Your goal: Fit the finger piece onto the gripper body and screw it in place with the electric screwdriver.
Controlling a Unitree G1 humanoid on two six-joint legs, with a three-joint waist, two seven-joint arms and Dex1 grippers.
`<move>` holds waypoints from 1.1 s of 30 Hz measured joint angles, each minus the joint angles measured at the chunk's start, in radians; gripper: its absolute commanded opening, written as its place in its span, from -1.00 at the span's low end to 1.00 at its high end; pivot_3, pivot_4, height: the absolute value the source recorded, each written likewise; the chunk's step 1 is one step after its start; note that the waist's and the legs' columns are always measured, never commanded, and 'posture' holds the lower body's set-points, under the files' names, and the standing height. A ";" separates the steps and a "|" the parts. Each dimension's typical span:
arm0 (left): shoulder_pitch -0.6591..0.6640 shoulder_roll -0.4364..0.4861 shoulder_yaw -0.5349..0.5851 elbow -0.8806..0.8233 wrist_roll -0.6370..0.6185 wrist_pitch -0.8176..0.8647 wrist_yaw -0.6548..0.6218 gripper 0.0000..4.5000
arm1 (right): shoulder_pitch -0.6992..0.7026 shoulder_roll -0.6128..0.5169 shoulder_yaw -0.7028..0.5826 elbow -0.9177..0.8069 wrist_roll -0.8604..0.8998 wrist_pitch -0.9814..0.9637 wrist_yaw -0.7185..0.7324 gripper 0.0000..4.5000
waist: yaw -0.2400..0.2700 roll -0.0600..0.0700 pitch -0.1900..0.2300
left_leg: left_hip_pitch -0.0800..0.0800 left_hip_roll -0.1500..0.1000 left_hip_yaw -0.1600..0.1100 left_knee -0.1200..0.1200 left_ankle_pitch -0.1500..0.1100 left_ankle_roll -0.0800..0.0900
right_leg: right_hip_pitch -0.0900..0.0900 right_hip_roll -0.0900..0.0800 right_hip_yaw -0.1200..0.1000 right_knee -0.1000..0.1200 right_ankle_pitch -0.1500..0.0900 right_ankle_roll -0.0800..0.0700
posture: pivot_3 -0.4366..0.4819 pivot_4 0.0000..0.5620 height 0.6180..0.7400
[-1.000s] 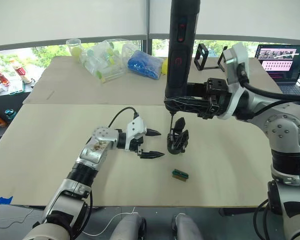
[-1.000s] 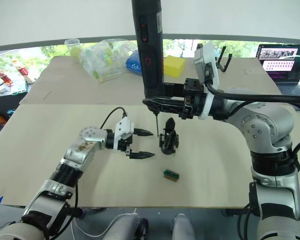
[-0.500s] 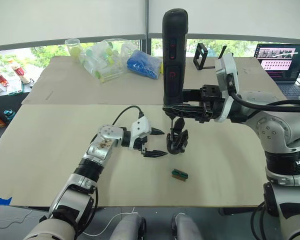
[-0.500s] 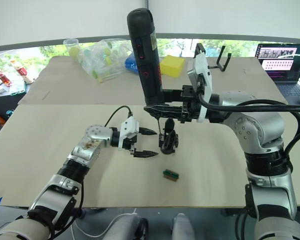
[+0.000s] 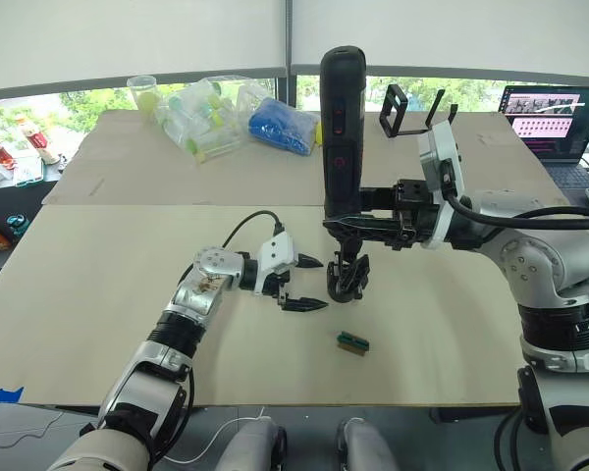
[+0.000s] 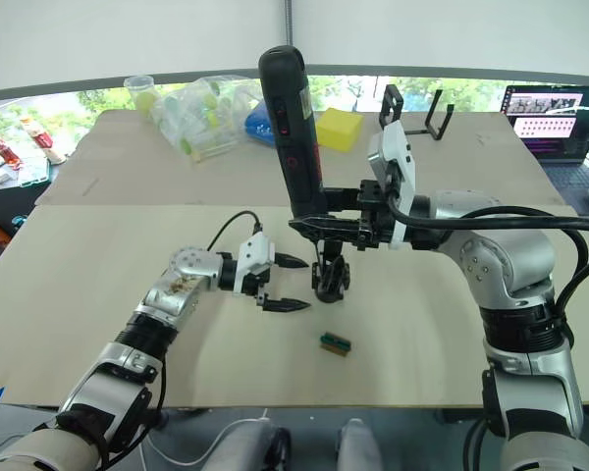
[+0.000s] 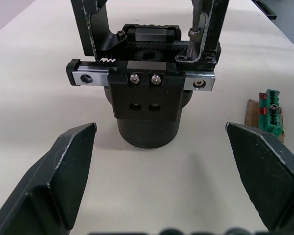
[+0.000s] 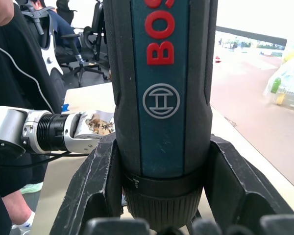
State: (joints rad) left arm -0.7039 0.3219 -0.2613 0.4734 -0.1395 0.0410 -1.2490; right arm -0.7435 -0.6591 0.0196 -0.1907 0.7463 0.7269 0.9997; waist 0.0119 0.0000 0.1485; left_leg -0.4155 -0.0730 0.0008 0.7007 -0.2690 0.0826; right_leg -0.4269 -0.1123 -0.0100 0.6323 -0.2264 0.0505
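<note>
The gripper body (image 5: 348, 279) stands on the near table, black with a rounded base (image 7: 147, 122). Two black fingers rise from its rail, and I cannot tell which of them is the finger piece. The electric screwdriver (image 5: 339, 128) is upright over the body, and my right gripper (image 5: 348, 225) is shut on its lower end. Its thin bit (image 7: 197, 22) comes down to a screw beside one finger. My left gripper (image 5: 314, 284) is open just left of the body, its fingers (image 7: 63, 171) level with the base and apart from it.
A small green-and-black block (image 5: 352, 341) lies just in front of the body. On the far table are clear bags of bottles (image 5: 211, 113), a blue bag (image 5: 283, 126), a yellow block (image 6: 339, 128), a black wire stand (image 5: 407, 106) and a laptop (image 5: 555, 116). A seated person (image 8: 14, 63) is nearby.
The right arm has lowered the screwdriver, bringing its bit down onto the gripper body. My left gripper has crept a little closer to the body and stays open.
</note>
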 measured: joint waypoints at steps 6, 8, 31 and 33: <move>-0.004 -0.002 0.000 0.012 0.001 -0.014 -0.003 1.00 | 0.012 0.000 -0.005 0.000 -0.021 -0.011 0.004 -0.15 | 0.000 0.000 0.000 | 0.000 0.000 0.000 0.000 0.000 0.000 | 0.000 0.000 0.000 0.000 0.000 0.000 | -0.05 -0.47 1.00; -0.004 -0.004 0.000 0.012 0.002 -0.015 -0.004 1.00 | 0.013 0.000 -0.006 0.000 -0.026 -0.020 0.011 -0.15 | 0.000 0.000 0.000 | 0.000 0.000 0.000 0.000 0.000 0.000 | 0.000 0.000 0.000 0.000 0.000 0.000 | -0.05 -0.47 1.00; -0.006 -0.013 0.000 0.014 0.003 -0.016 -0.006 1.00 | 0.016 0.000 -0.008 0.003 -0.055 -0.040 0.040 -0.15 | 0.000 0.000 0.000 | 0.000 0.000 0.000 0.000 0.000 0.000 | 0.000 0.000 0.000 0.000 0.000 0.000 | -0.05 -0.47 1.00; -0.010 -0.014 0.000 0.014 0.003 -0.016 -0.006 1.00 | 0.016 0.001 -0.008 0.003 -0.055 -0.040 0.040 -0.15 | 0.000 0.000 0.000 | 0.000 0.000 0.000 0.000 0.000 0.000 | 0.000 0.000 0.000 0.000 0.000 0.000 | -0.05 -0.47 1.00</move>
State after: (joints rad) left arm -0.7142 0.3076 -0.2611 0.4878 -0.1366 0.0248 -1.2547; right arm -0.7271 -0.6586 0.0116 -0.1876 0.6910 0.6869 1.0396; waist 0.0122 0.0000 0.1485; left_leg -0.4155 -0.0730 0.0008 0.7008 -0.2690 0.0826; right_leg -0.4270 -0.1123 -0.0100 0.6322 -0.2264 0.0505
